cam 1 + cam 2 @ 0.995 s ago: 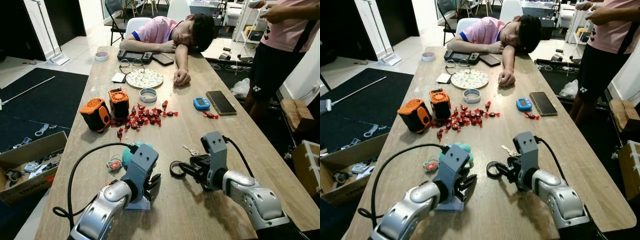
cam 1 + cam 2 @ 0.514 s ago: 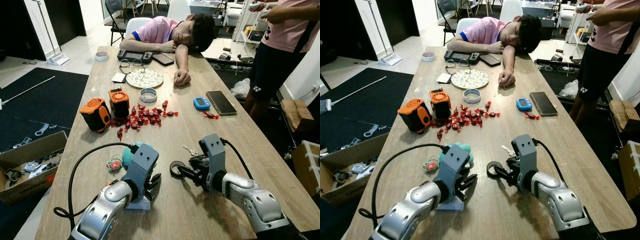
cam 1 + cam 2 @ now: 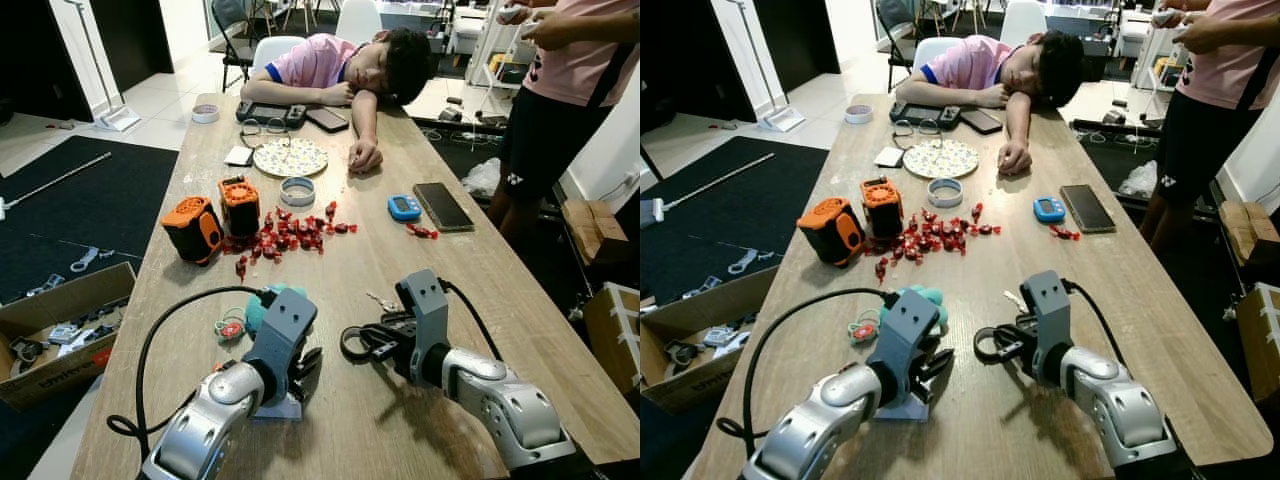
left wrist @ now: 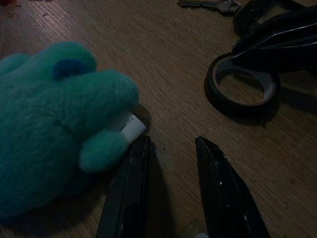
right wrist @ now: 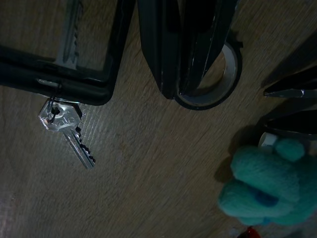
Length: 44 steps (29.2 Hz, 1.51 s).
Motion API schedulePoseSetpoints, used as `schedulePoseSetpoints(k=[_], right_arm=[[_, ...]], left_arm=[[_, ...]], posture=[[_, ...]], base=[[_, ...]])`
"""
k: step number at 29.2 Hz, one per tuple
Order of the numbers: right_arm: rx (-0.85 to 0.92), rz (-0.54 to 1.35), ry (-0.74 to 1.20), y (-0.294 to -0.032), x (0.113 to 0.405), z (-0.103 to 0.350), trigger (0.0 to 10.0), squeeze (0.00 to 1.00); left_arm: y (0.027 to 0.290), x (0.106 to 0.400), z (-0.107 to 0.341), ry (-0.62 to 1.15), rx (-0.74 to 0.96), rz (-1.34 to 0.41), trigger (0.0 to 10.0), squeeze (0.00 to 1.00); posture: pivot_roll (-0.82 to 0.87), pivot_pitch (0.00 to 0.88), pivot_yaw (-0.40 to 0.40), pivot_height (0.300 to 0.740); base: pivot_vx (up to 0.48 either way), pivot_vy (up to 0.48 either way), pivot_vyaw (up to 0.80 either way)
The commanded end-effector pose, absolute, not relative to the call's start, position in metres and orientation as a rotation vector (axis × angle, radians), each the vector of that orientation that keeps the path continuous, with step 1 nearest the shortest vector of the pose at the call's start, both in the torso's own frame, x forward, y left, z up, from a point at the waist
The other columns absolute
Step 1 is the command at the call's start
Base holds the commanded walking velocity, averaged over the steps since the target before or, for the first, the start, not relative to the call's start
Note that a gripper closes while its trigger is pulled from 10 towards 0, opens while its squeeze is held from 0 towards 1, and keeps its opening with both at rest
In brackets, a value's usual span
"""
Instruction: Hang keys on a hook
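Note:
A silver key (image 5: 69,131) lies flat on the wooden table (image 3: 330,270) just beyond my right wrist; it also appears as a small key (image 3: 383,300). My right gripper (image 3: 362,340) is shut on the rim of a black ring (image 5: 225,87) that rests low on the table. To its left sits a teal plush (image 4: 54,119) on the table. Beside that plush, my left gripper (image 4: 173,191) stands open on the wood with nothing between its fingers, a short gap from the black ring (image 4: 212,91).
A red and green trinket (image 3: 230,328) lies left of the plush. Farther out are two orange and black blocks (image 3: 192,228), scattered red candies (image 3: 290,232), a blue timer (image 3: 403,207) and a phone (image 3: 442,204). A person (image 3: 340,62) sleeps at the far end; another person (image 3: 560,90) stands at the right.
My right arm has shifted slightly, the black ring still in its fingers. The left arm, the key and the plush have stayed put.

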State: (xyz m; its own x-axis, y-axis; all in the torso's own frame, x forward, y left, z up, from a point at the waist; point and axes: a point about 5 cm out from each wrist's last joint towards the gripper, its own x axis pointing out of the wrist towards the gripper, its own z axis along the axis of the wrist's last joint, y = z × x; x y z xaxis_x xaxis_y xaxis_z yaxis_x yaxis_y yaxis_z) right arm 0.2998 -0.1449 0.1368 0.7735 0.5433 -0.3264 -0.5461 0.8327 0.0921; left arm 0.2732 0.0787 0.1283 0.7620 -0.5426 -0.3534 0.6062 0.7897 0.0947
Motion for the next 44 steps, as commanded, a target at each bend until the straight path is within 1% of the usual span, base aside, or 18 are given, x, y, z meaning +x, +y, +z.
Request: schedulePoseSetpoints(k=[1,2,6,8,18,19,23,24,25,34,36,38,44], right_arm=[[0.001,0.556,0.391,-0.150,0.297,0.127,10.0,0.00],[0.006,0.547,0.335,-0.150,0.300,0.135,10.0,0.00],[0.007,0.543,0.301,-0.150,0.302,0.140,10.0,0.00],[0.013,0.540,0.256,-0.151,0.303,0.147,10.0,0.00],[0.014,0.541,0.240,-0.153,0.302,0.150,10.0,0.00],[0.017,0.542,0.241,-0.153,0.302,0.150,10.0,1.00],[0.023,0.542,0.242,-0.153,0.302,0.150,10.0,1.00],[0.027,0.541,0.245,-0.153,0.302,0.149,10.0,0.42],[0.026,0.542,0.249,-0.153,0.302,0.149,10.0,0.00],[0.038,0.545,0.336,-0.155,0.300,0.138,10.0,0.00],[0.035,0.557,0.345,-0.154,0.300,0.137,10.0,0.00],[0.031,0.609,0.369,-0.149,0.300,0.137,10.0,0.00],[0.027,0.641,0.379,-0.146,0.299,0.139,10.0,0.00]], left_arm=[[0.076,0.270,0.124,0.332,0.201,-0.632,10.0,0.00],[0.075,0.269,0.124,0.332,0.198,-0.633,10.0,0.00],[0.074,0.270,0.124,0.332,0.196,-0.632,10.0,0.00],[0.073,0.270,0.124,0.331,0.191,-0.628,10.0,0.00],[0.073,0.271,0.123,0.329,0.186,-0.623,10.0,0.00],[0.073,0.271,0.123,0.329,0.187,-0.622,10.0,0.00],[0.073,0.271,0.123,0.329,0.189,-0.623,10.0,0.00],[0.073,0.272,0.123,0.329,0.190,-0.625,10.0,0.00],[0.073,0.272,0.123,0.329,0.192,-0.626,10.0,0.00],[0.074,0.272,0.122,0.329,0.199,-0.631,10.0,0.00],[0.074,0.272,0.122,0.330,0.200,-0.632,10.0,0.00],[0.073,0.272,0.122,0.328,0.202,-0.633,10.0,0.00],[0.073,0.272,0.123,0.326,0.200,-0.628,10.0,0.00]], posture=[[0.02,0.165,-0.013,0.740],[0.02,0.168,-0.014,0.740],[0.02,0.168,-0.016,0.740],[0.01,0.168,-0.021,0.740],[0.01,0.166,-0.024,0.740],[0.01,0.165,-0.023,0.740],[0.01,0.161,-0.020,0.740],[0.01,0.158,-0.017,0.740],[0.01,0.158,-0.017,0.740],[0.01,0.152,-0.015,0.740],[0.01,0.151,-0.015,0.740],[0.01,0.150,-0.017,0.740],[0.02,0.152,-0.032,0.740]], base=[[0.000,0.000,0.00],[0.000,0.000,0.00],[0.000,0.000,0.00],[0.000,0.000,0.00],[0.000,0.000,0.00],[0.000,0.000,0.00],[0.000,0.000,0.00],[0.000,0.000,0.00],[0.000,0.000,0.00],[0.000,0.000,0.00],[0.000,0.000,0.00],[0.000,0.000,0.00],[0.000,0.000,0.00]])
